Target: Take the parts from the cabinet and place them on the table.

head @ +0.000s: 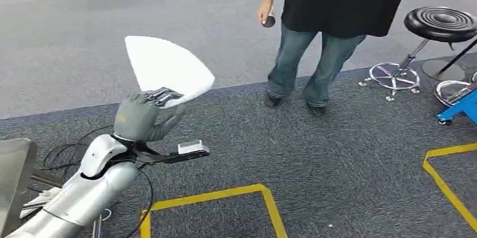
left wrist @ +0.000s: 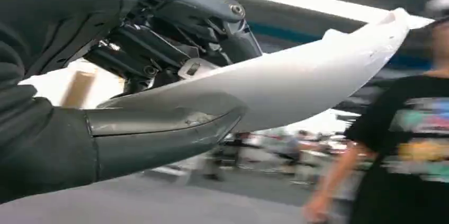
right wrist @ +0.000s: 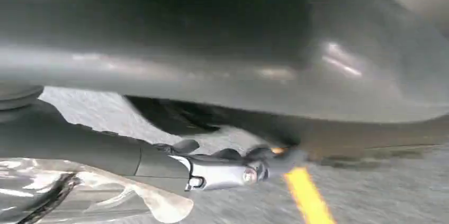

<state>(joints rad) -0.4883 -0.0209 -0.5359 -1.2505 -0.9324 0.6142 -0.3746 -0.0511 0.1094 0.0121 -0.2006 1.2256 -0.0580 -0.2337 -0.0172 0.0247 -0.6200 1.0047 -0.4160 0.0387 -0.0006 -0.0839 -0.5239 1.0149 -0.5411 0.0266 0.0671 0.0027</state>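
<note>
In the head view my left hand (head: 143, 117) is raised over the carpet and grips a white fan-shaped part (head: 166, 69) by its narrow end, the wide end pointing up and away. The left wrist view has the thick grey thumb (left wrist: 159, 128) pressed under the same white part (left wrist: 296, 81), with the dark fingers above it. My right hand (right wrist: 132, 155) appears blurred in the right wrist view, a dark finger with a metal joint over the floor. I cannot make out how its fingers lie.
A person (head: 332, 1) in a black T-shirt and jeans stands ahead on the carpet, holding a small dark object. A black stool (head: 441, 24) and a blue frame (head: 458, 108) are at the right. Yellow tape lines (head: 225, 196) mark the floor. A metal surface (head: 14, 176) is at the left edge.
</note>
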